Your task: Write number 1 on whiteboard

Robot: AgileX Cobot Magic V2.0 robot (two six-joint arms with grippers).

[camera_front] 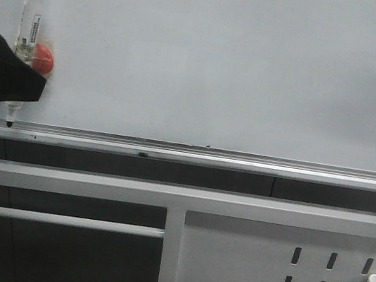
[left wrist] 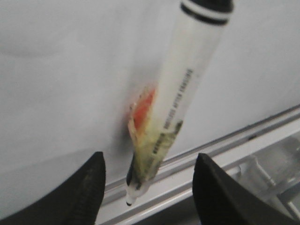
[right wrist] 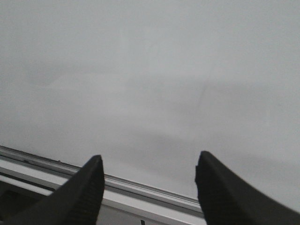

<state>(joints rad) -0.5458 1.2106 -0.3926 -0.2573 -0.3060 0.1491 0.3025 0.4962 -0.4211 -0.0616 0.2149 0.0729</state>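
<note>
We are at the pick-up of the marker (camera_front: pixel 26 44), and no number 1 is on the whiteboard (camera_front: pixel 243 64) that we can make out; the surface looks unmarked in the front view and in both wrist views.

The marker stands nearly upright at the far left of the whiteboard. Its cap end is up and its tip rests on the silver rail (camera_front: pixel 242 162) along the lower edge. A red piece (camera_front: pixel 44 57) and some yellowed tape sit on the side of its barrel next to the board.

The left gripper (left wrist: pixel 149 158) is spread wide, with 1 finger on each side of the marker's lower barrel, and in the wrist view neither finger touches it. The right gripper (right wrist: pixel 147 161) is also spread and holds nothing. It faces bare board just above the rail.

To do this step well, we would centre the barrel between the 2 fingers before closing. We would grip low, near the taped part, so the tip stays stiff, and squeeze squarely so the marker does not twist. The barrel looks smooth and could slip, so a firm grip matters. Once we hold it, we would lift it clear of the rail, move to open board, and draw 1 steady downward stroke with light pressure.
</note>
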